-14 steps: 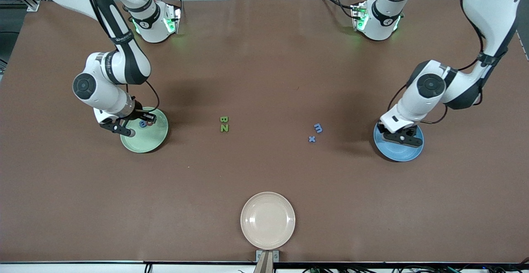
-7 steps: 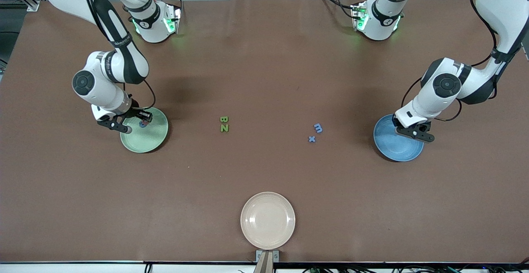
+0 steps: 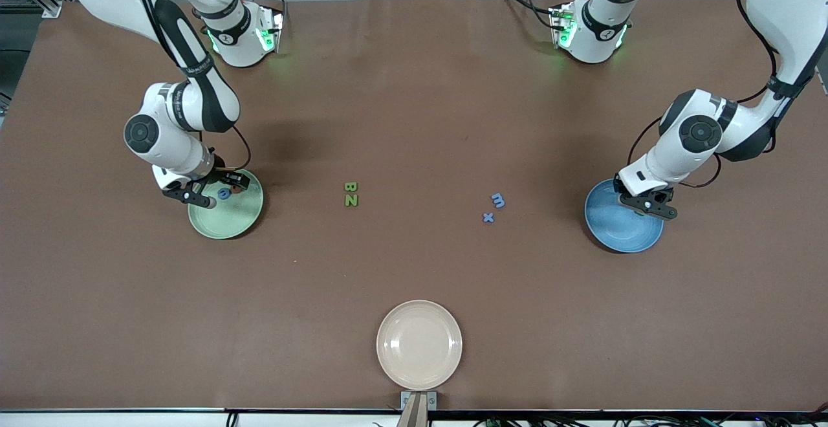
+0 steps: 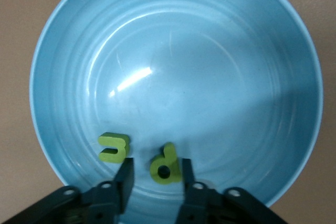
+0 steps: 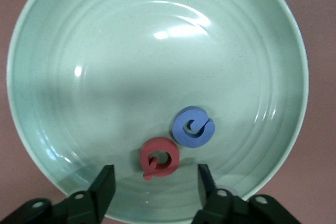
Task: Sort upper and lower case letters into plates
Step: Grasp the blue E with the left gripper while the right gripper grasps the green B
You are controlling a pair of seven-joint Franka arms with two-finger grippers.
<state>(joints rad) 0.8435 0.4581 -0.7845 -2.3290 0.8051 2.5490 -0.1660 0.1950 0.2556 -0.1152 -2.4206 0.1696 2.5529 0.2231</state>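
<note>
My right gripper (image 3: 213,192) hangs open low over the mint green plate (image 3: 233,220). In the right wrist view a pink letter (image 5: 160,158) and a blue letter (image 5: 193,126) lie in this plate (image 5: 131,77), the pink one just ahead of the wide-apart fingers. My left gripper (image 3: 649,207) is open low over the blue plate (image 3: 618,229). Two green letters lie in that plate (image 4: 173,66): one (image 4: 165,163) sits between the parted fingers, the other (image 4: 114,147) beside it. On the table lie a green B (image 3: 350,187), a green N (image 3: 350,200), a blue m (image 3: 497,200) and a blue x (image 3: 488,217).
A cream-white plate (image 3: 419,344) stands near the table's front edge, midway between the arms' ends. The four loose letters lie on the brown mat between the two coloured plates. Both arm bases (image 3: 242,32) (image 3: 592,29) stand at the back edge.
Both grippers have opened over their plates, letting go of a letter each. The left gripper shifted over its plate toward the left arm's end; the right gripper moved slightly.
</note>
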